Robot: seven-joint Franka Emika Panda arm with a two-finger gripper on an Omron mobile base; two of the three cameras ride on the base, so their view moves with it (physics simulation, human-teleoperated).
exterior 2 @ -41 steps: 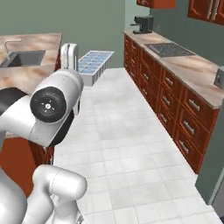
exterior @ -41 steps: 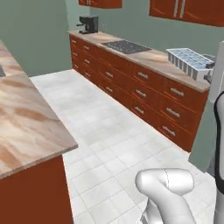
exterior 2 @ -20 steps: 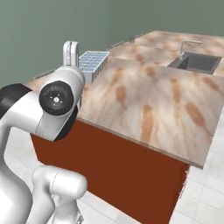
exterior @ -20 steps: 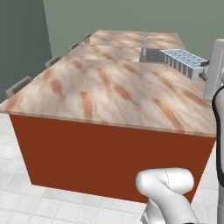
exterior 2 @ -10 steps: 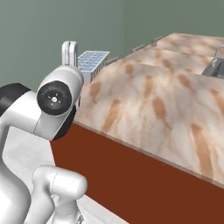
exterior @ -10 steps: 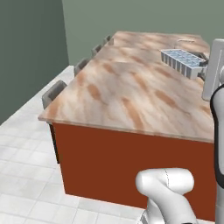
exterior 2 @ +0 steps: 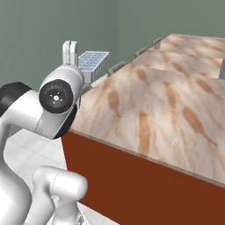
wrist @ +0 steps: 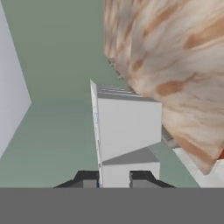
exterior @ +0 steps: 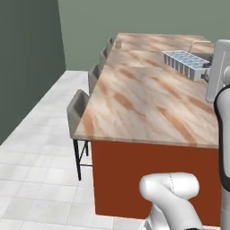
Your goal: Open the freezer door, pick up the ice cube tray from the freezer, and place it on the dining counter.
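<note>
- Left base view: the ice cube tray (exterior: 187, 64) sits at the upper right of the frame, carried level in the air still short of the dining counter (exterior: 148, 103), not resting on it. Its near end meets the white hand at the right edge. Held flat, presumably so the cubes stay in their cells. Grey stools (exterior: 81, 104) line the surface's left edge over a pale tiled floor (exterior: 40, 148).
- Right base view: the tray (exterior 2: 92, 62) appears at upper left, just behind the arm's large joint (exterior 2: 57, 99), beside the near left corner of the tan-pink surface (exterior 2: 162, 101). From this angle it looks to hang near that edge; how far short of the top it is cannot be told. The reddish-brown base fills the lower middle.
- Hand view: the pincer (wrist: 114, 177) at the bottom centre is clenched on the tray's near end (wrist: 127, 131), one dark tip on each side. The tray's pale side wall runs upward through mid-frame; the marble top (wrist: 175, 57) lies at upper right.
- Judgement: the carry phase is nearly done; lowering onto the surface and releasing remain. A grip on one end leaves the far end prone to tipping.
</note>
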